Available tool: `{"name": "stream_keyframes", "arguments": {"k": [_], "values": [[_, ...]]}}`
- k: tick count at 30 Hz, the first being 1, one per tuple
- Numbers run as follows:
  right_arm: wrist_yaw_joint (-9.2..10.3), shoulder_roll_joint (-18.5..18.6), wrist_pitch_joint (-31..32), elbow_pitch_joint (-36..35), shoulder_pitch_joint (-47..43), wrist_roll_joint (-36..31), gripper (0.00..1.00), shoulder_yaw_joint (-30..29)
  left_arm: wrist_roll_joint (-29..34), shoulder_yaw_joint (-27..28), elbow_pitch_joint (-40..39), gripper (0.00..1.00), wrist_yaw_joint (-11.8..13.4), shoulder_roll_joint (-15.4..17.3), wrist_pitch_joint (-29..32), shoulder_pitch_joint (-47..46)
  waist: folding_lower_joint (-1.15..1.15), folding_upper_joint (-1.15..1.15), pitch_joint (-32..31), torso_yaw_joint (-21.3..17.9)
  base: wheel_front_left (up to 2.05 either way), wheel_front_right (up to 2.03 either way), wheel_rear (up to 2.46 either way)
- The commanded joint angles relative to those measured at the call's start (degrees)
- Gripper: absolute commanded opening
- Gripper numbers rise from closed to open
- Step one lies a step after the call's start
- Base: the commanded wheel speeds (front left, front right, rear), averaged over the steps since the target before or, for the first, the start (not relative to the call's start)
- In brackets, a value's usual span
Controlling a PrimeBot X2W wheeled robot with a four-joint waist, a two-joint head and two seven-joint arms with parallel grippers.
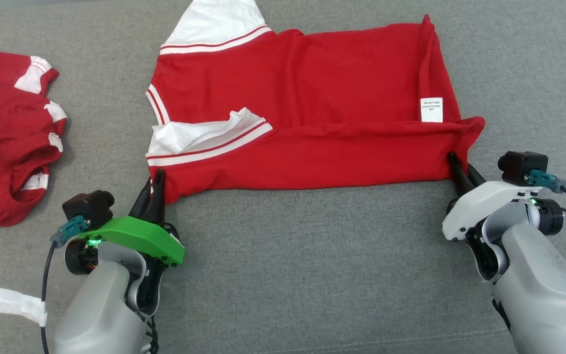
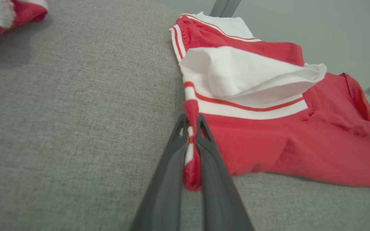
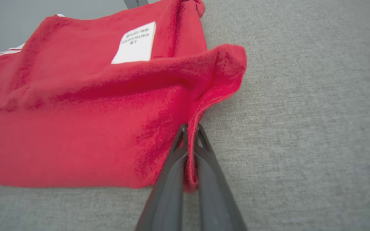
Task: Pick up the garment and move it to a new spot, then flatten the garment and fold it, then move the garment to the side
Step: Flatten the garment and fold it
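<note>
The left end effector (image 1: 157,178) (image 2: 190,121) is clamped on a bunched red-and-white striped edge at the near left corner of the red knit short-sleeved garment with white striped sleeves (image 1: 312,98) (image 2: 268,144) (image 3: 75,128). The right end effector (image 1: 458,163) (image 3: 189,129) is pinched tight on a fold of plain red hem at the garment's near right corner. Between the two grips the garment's near edge runs fairly straight. The garment lies spread on the grey woven fabric bench (image 1: 312,255), its near long side folded over the middle. A white rectangular care label (image 1: 431,109) (image 3: 135,43) sits near the garment's right end. A second, crumpled red and white garment (image 1: 8,137) lies well apart to the left of it.
</note>
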State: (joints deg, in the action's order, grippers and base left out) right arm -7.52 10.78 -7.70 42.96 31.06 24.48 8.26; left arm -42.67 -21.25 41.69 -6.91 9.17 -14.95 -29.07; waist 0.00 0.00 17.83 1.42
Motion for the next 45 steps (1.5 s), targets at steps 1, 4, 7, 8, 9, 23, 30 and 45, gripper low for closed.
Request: {"name": "stream_keyframes", "arguments": {"k": [1, 4, 7, 8, 9, 23, 30, 45], "values": [[0.07, 0.6, -1.1, 0.2, -0.7, 0.7, 0.0, 0.8, -0.5, 0.6, -0.9, 0.0, -0.2, 0.6, -0.2, 1.0, 0.0, 0.0, -1.5, 0.2, 0.0, 0.0, 0.0], [0.07, 1.5, -2.5, -0.2, -2.3, 1.6, 0.0, 2.3, -0.7, 1.7, -3.7, 0.0, -0.4, 1.6, -0.2, 3.3, 0.0, 0.0, -3.3, 0.3, 0.0, 0.0, 0.0], [0.08, 2.6, -3.4, -2.1, -4.4, 3.0, 0.0, 3.0, -0.4, 3.2, -7.7, 0.0, -0.3, 2.4, -0.2, 6.6, 0.0, 0.0, -5.1, 0.6, 0.0, 0.0, 0.0], [0.08, 2.9, -3.5, -2.9, -5.3, 3.4, 0.0, 3.2, -0.1, 3.6, -8.8, 0.0, 0.0, 2.5, -0.2, 7.9, 0.0, 0.0, -5.5, 0.7, 0.0, 0.0, 0.0], [0.08, 3.3, -3.6, -4.0, -6.6, 3.8, 0.0, 3.4, 0.1, 4.1, -10.4, 0.0, 0.6, 2.7, -0.2, 9.6, 0.0, 0.0, -6.0, 0.7, 0.0, 0.0, 0.0], [0.09, 2.8, 2.6, -21.4, -26.5, 6.0, 0.0, -3.2, 3.5, 4.0, -24.2, 0.0, 6.2, 2.5, -0.3, 27.3, 0.0, 0.0, -8.6, 1.3, 0.0, 0.0, 0.0], [0.09, -0.4, 6.9, -28.2, -32.7, 4.6, 1.0, -8.7, 6.0, 4.2, -25.1, 1.0, 7.3, 2.3, -0.3, 28.8, 0.0, 0.0, -9.2, 1.0, 0.0, 0.0, 0.0], [0.07, -3.9, 3.9, -36.0, -27.3, -4.2, 1.0, -10.5, 11.8, 13.0, -29.8, 1.0, 6.2, 0.6, -0.2, 24.2, 0.0, 0.0, -12.0, 0.1, 0.0, 0.0, 0.0]]}}
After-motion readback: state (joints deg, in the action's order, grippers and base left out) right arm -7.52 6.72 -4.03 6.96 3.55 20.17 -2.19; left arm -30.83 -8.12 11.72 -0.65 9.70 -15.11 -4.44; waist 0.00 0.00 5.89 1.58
